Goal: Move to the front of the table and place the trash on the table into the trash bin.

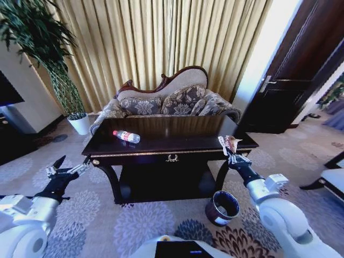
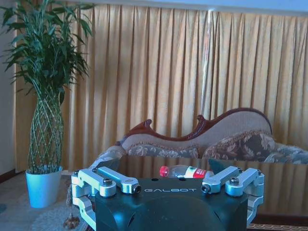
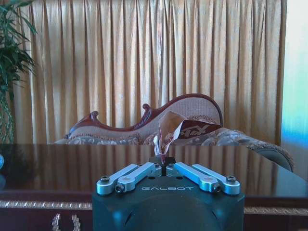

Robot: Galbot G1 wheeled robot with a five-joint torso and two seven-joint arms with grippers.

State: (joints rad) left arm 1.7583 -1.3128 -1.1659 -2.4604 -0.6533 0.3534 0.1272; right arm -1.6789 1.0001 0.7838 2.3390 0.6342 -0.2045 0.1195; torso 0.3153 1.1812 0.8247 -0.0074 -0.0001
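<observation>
The dark glossy table (image 1: 161, 145) stands straight ahead, gold emblem facing me. A clear bottle with a red label (image 1: 127, 136) lies on its side on the left half of the top; it also shows lying beyond my left gripper (image 2: 185, 172). My right gripper (image 1: 229, 151) hovers at the table's right front edge, shut on a crumpled brownish wrapper (image 1: 231, 142), which sticks up from the closed fingertips (image 3: 171, 132). The round dark trash bin (image 1: 223, 207) sits on the carpet below that arm. My left gripper (image 1: 69, 170) hangs open and holds nothing, left of the table.
A patterned sofa (image 1: 172, 99) stands behind the table against gold curtains. A tall plant in a white pot (image 1: 80, 123) is at the back left. A dark door (image 1: 290, 80) is at the right, with a chair edge (image 1: 333, 177) nearby.
</observation>
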